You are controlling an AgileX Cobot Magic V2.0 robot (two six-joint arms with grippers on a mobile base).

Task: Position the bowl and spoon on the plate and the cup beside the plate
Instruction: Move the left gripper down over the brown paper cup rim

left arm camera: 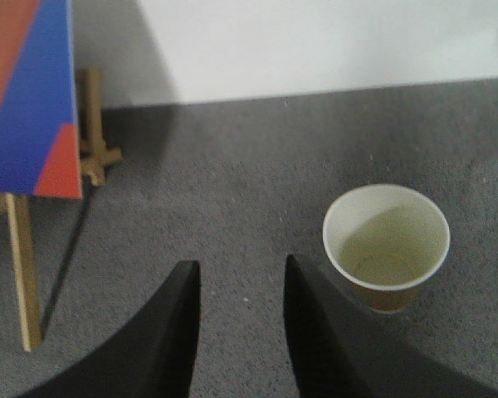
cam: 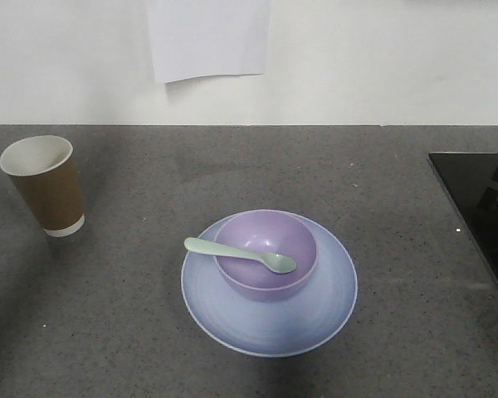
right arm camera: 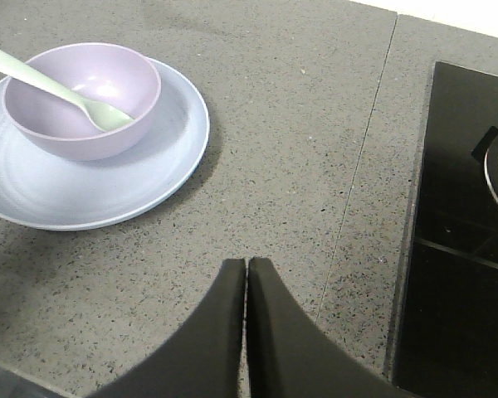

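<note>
1. Neither arm shows up in the front view, so the grippers only appear in their own wrist cams, and only as black finger ends cut off by the bottom edge.
2. The black glass panel (cam: 480, 215) on the right runs off frame. There's a round metal thing on it, but too little shows to tell what it is.
3. In the left wrist view, a red and blue board on a wooden easel (left arm camera: 21, 249) is cropped at the top and left.
4. The bowl (cam: 265, 254) sits on the plate (cam: 269, 319), toward its back half.
5. The spoon (cam: 241, 254) is in the bowl, head down inside and handle poking out over the left rim.
6. The cup (cam: 45, 186) stands upright, well off to the left of the plate, nothing in it as far as I can see.
7. Left gripper (left arm camera: 242, 286) has its jaws apart with bare counter between them, cup just beside the right-hand finger.
8. Right gripper (right arm camera: 246, 278) has its jaws pressed together, gripping nothing, hanging over grey counter (right arm camera: 299, 166) between plate and black panel.
</note>
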